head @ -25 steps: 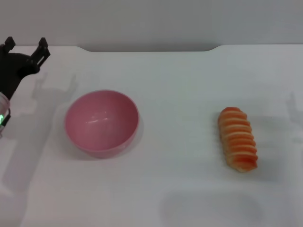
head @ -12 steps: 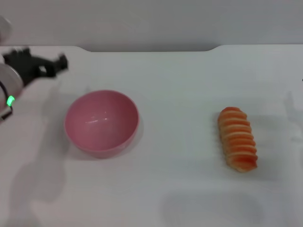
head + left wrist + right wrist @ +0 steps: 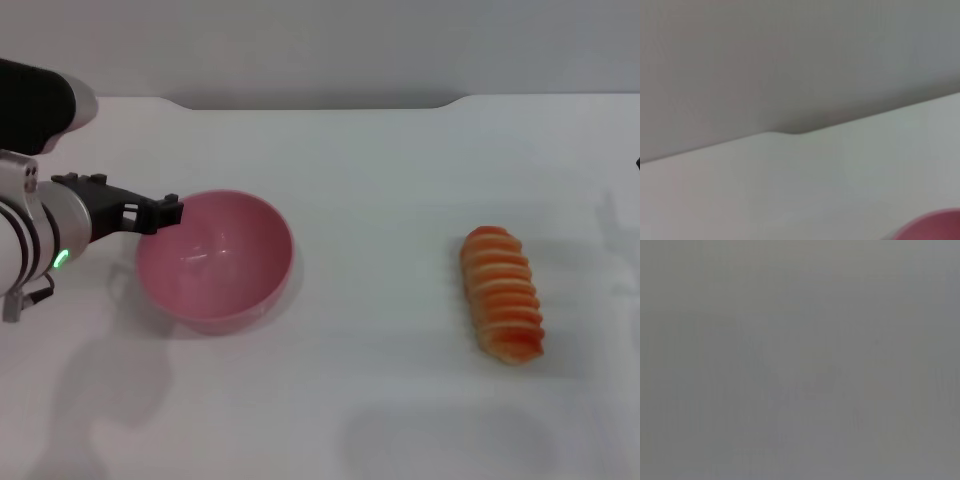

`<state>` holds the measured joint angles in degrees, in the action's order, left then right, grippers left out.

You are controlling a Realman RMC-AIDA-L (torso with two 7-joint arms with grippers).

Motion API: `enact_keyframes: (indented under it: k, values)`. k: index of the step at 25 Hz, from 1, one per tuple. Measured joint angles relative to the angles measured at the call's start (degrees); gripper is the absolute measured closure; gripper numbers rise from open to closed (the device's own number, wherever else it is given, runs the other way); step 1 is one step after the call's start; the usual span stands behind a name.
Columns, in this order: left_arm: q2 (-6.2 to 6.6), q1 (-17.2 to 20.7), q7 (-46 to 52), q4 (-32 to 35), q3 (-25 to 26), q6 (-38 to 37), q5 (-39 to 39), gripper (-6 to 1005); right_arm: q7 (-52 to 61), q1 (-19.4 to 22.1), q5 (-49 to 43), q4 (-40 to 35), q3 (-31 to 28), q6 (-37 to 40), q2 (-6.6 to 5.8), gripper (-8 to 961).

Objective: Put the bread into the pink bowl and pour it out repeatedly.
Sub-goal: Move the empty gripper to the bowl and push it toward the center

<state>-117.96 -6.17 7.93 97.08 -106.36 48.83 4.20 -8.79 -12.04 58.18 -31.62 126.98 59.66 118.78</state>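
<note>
The pink bowl (image 3: 214, 260) stands upright and empty on the white table, left of centre. The bread (image 3: 501, 293) lies orange side up on the table, far to the right of the bowl. My left gripper (image 3: 165, 212) is at the bowl's left rim, reaching in from the left, with its dark fingers apart and nothing between them. A sliver of the bowl (image 3: 935, 227) shows in the left wrist view. My right gripper is out of view, and the right wrist view shows only plain grey.
The white table (image 3: 380, 400) ends at a grey wall along the back, with a shallow notch in the back edge (image 3: 310, 103). My left arm's silver and black body (image 3: 35, 225) fills the left edge of the head view.
My left gripper has swung from the far left back corner down and to the right, to the bowl's left rim. The bowl and the bread have not moved.
</note>
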Motion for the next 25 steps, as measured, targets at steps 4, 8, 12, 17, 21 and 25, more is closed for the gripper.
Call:
enact_keyframes:
  k: [4,8,12,17,21,25]
  values:
    - [-0.06,-0.46,0.22,0.13,-0.37,1.7,1.74,143,0.0,-0.19,0.0,0.08,-0.06,0.02,-0.02,167]
    - [-0.02,-1.26,-0.27,0.06,-0.41,2.38,5.1,142,0.0,-0.3,0.0,0.11,-0.29,0.02,-0.03,167]
    - [0.01,-2.06,-0.37,-1.04,-0.5,2.49,5.42,142,0.0,-0.48,0.0,0.14,-0.38,0.02,-0.04,167]
    - [0.09,-2.82,-0.46,-2.98,-0.63,2.48,5.44,143,0.0,-0.53,0.0,0.17,-0.38,0.02,-0.04,167]
    - [0.05,-3.06,-0.48,-4.5,-0.64,2.39,5.5,143,0.0,-0.53,0.0,0.17,-0.36,0.02,-0.04,167]
    - [0.03,-3.37,-0.5,-6.13,-0.62,1.98,5.63,162,0.0,-0.53,0.0,0.16,-0.26,0.02,-0.04,166]
